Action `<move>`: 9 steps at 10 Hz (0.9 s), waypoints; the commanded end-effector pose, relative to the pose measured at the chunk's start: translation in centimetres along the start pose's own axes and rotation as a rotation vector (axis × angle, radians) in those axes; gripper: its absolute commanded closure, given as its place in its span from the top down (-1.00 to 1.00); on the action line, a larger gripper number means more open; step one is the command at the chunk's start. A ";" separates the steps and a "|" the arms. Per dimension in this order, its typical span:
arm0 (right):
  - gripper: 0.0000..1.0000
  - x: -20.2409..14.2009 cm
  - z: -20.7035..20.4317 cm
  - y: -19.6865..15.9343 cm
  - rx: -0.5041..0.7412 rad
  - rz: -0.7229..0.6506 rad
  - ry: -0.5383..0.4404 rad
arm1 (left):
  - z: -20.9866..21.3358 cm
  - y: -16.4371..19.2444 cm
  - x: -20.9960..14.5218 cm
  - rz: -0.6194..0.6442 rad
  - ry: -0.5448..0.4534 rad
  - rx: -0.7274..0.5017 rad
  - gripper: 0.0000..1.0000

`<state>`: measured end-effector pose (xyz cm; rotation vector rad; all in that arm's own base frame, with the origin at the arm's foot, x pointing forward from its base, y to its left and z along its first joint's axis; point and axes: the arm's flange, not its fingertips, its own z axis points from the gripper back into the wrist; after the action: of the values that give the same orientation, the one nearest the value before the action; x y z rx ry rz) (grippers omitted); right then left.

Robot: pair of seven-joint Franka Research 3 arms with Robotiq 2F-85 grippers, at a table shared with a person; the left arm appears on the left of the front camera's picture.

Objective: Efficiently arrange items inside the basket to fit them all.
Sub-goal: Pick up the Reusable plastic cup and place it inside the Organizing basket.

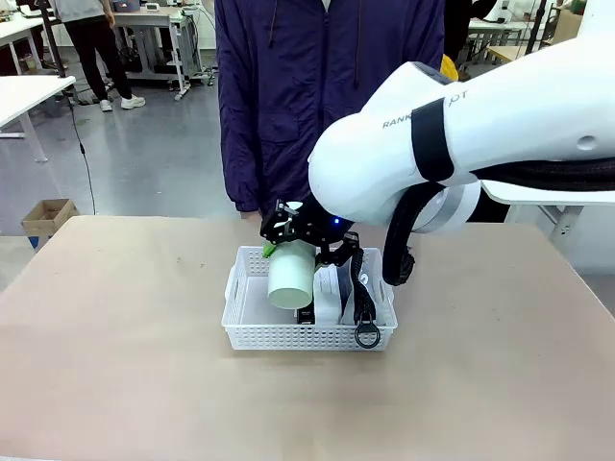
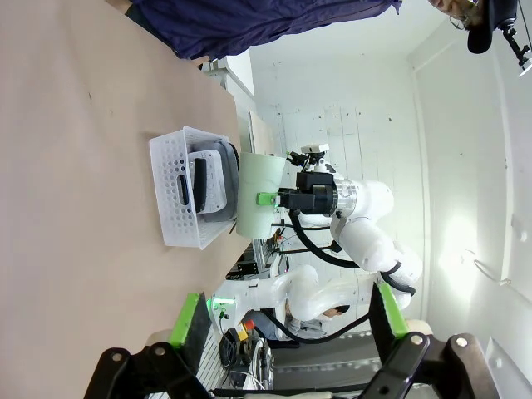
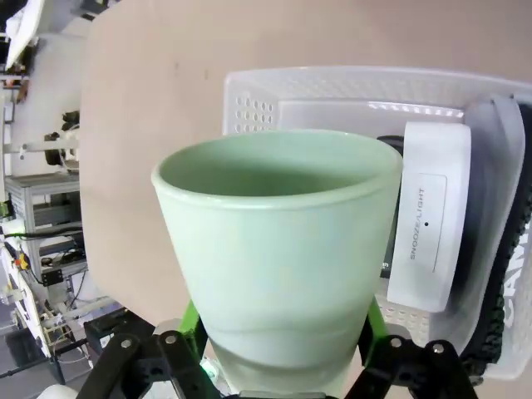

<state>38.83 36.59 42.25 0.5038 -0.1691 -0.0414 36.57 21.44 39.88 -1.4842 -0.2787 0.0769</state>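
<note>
- Basket (image 1: 252, 335): the shallow white perforated tray sits on the tan table (image 1: 115, 365), near the person in the dark blue jacket (image 1: 288, 86) at the far side.
- Pale green cup (image 1: 291, 279): it is pinched between the green pads of the right gripper (image 1: 288, 252) and held on its side above the basket's left half; whether it touches the basket floor I cannot tell.
- In the right wrist view the cup (image 3: 278, 258) has its mouth facing toward the camera, with a green pad at each side of its base.
- Small white box (image 3: 426, 229): it lies inside the basket, just beside the cup (print on it reads "SNOOZE/LIGHT").
- Grey pouch (image 3: 499, 249): it is packed against the basket's end wall next to the box; its black strap and ring (image 1: 367, 334) hang over the basket's near rim.
- A dark item (image 1: 305, 315) shows low between cup and box, too hidden to name.
- Left gripper (image 2: 287, 320): its fingers are spread wide with nothing between them, well away from the basket (image 2: 179, 187).
</note>
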 end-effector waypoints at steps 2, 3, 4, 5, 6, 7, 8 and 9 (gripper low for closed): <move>0.70 0.0 -0.6 0.7 -0.040 -0.044 0.018 | -0.1 -0.4 -0.3 0.001 0.003 0.011 1.00; 0.70 0.3 -1.6 1.1 -0.044 -0.088 0.032 | -0.1 -0.4 -0.3 0.001 0.003 0.011 1.00; 0.70 0.9 -2.4 1.1 -0.020 -0.127 0.050 | -0.1 -0.4 -0.3 0.001 0.003 0.011 1.00; 0.70 1.3 -3.2 1.0 -0.027 -0.149 0.065 | -0.1 -0.4 -0.3 0.001 0.003 0.011 1.00; 0.70 1.7 -4.1 0.9 -0.030 -0.162 0.065 | -0.1 -0.4 -0.3 0.001 0.003 0.011 1.00; 0.70 2.1 -4.6 1.0 -0.039 -0.156 0.078 | -0.1 -0.4 -0.3 0.001 0.003 0.011 1.00; 0.70 2.5 -5.2 1.0 -0.060 -0.154 0.083 | -0.1 -0.4 -0.3 0.001 0.003 0.011 1.00; 0.70 2.8 -5.9 1.1 -0.078 -0.150 0.108 | -0.1 -0.4 -0.3 0.001 0.003 0.011 1.00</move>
<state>41.89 38.50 37.56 0.4764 -0.0364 -0.1494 36.56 21.44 39.88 -1.4843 -0.2787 0.0770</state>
